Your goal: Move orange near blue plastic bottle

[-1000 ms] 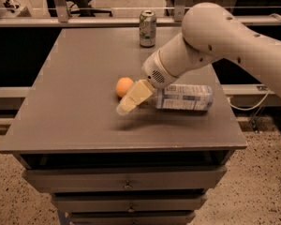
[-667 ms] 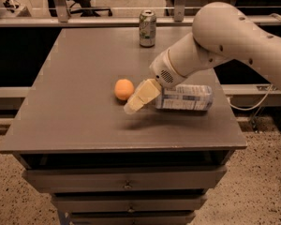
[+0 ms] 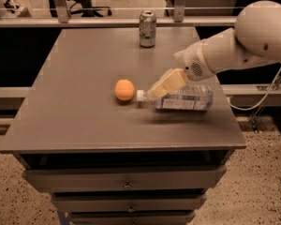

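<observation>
Grey table (image 3: 75,78) on a stack of drawers (image 3: 126,178), with railings and floor beyond. The bottle (image 3: 182,98) lay on its side toward the table's right edge. Its long axis ran left to right and its white cap pointed left. The orange (image 3: 124,89) rested just beside that cap, on the cap's left, with a narrow gap between them. A can (image 3: 147,28) stood well behind the bottle, at the far edge.

The gripper (image 3: 155,92) hung over the bottle's neck, slanting down and left from the arm (image 3: 225,50), which reached in from the bottle's right. It carried nothing; whether it was open or closed could not be told. From the gripper the orange lay to the left, past the cap and in line with the bottle's axis.

Compared with a second before, the gripper had drawn back rightward and upward, from beside the orange to above the neck, uncovering the cap. The orange and bottle had kept their places. Judged from this layout, the orange already sat near the bottle, and the task appeared essentially complete.
</observation>
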`<move>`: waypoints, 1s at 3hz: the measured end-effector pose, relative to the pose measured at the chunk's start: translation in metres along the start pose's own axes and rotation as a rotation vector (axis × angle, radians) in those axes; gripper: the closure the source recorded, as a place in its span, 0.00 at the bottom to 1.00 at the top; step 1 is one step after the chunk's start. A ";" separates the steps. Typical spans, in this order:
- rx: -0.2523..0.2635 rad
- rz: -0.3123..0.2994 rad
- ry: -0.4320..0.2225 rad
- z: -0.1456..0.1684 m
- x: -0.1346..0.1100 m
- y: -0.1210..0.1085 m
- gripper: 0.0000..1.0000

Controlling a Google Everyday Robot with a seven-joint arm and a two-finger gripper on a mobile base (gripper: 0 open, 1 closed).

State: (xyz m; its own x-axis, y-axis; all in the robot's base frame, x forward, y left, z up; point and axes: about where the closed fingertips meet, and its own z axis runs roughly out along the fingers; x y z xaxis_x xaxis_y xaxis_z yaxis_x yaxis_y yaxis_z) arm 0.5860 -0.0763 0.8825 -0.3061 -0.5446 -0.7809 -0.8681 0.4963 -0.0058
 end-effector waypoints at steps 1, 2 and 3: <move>0.078 0.020 -0.137 -0.039 -0.016 -0.035 0.00; 0.171 0.001 -0.256 -0.078 -0.040 -0.065 0.00; 0.178 -0.004 -0.264 -0.082 -0.044 -0.067 0.00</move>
